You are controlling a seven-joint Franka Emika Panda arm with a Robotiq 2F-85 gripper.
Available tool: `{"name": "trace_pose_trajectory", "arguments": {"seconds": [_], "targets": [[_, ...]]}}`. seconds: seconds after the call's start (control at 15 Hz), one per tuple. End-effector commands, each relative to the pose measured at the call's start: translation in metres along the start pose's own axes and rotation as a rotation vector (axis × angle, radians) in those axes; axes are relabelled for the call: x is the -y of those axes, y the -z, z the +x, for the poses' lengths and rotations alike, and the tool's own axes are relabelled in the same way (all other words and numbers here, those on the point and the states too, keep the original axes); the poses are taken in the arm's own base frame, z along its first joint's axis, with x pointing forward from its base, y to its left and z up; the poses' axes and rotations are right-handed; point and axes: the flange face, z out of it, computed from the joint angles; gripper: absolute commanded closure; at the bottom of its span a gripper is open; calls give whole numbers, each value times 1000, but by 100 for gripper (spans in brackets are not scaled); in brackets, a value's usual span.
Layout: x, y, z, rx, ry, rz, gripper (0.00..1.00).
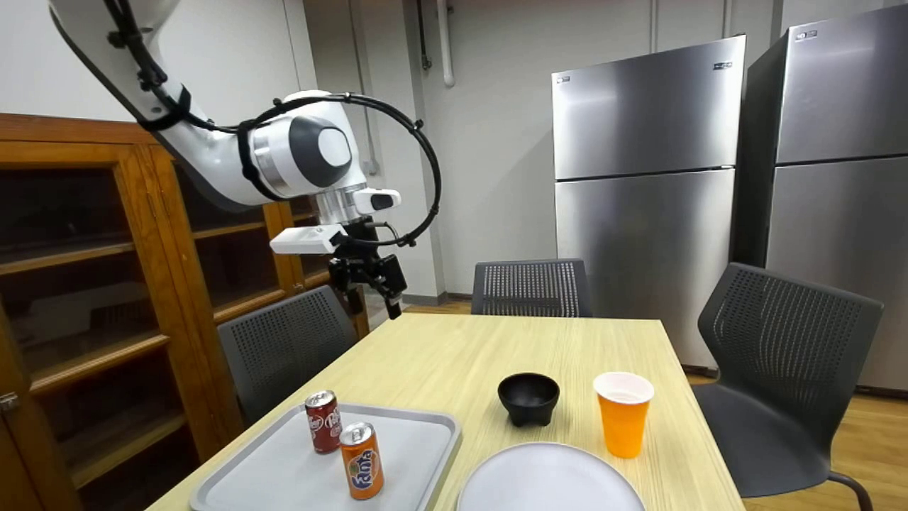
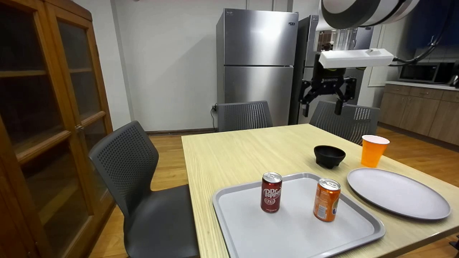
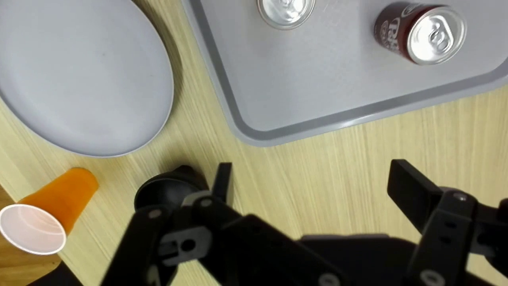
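Observation:
My gripper (image 2: 322,109) hangs high above the table, jaws wide apart and nothing between them. In the wrist view the black bowl (image 3: 166,194) lies partly behind the left finger (image 3: 223,178), well below it. Left of the bowl, an upright orange cup (image 3: 63,194) with a white inside leans in perspective. A dark red Dr Pepper can (image 2: 271,193) and an orange Fanta can (image 2: 327,200) stand upright on a grey tray (image 2: 244,229). Beside the tray lies a round grey plate (image 1: 550,482), bare on top. The gripper touches none of these.
The light wooden table (image 1: 454,348) carries everything. Dark chairs stand around it, among them a chair (image 2: 143,186) by the tray side and a chair (image 1: 532,287) at the far end. A wooden cabinet (image 1: 142,298) and steel refrigerators (image 1: 645,177) line the room.

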Motion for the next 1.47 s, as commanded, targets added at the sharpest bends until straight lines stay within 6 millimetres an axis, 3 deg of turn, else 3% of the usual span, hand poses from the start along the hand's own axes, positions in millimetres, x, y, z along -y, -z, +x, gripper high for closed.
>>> {"name": "trace_pose_trajectory", "arguments": {"seconds": [0.0, 0.27, 0.6, 1.4], "targets": [[32, 12, -38, -15, 80, 9, 0], [71, 12, -65, -23, 180, 14, 0], [108, 0, -83, -46, 272, 42, 0], [136, -76, -103, 2, 325, 73, 0]]}}
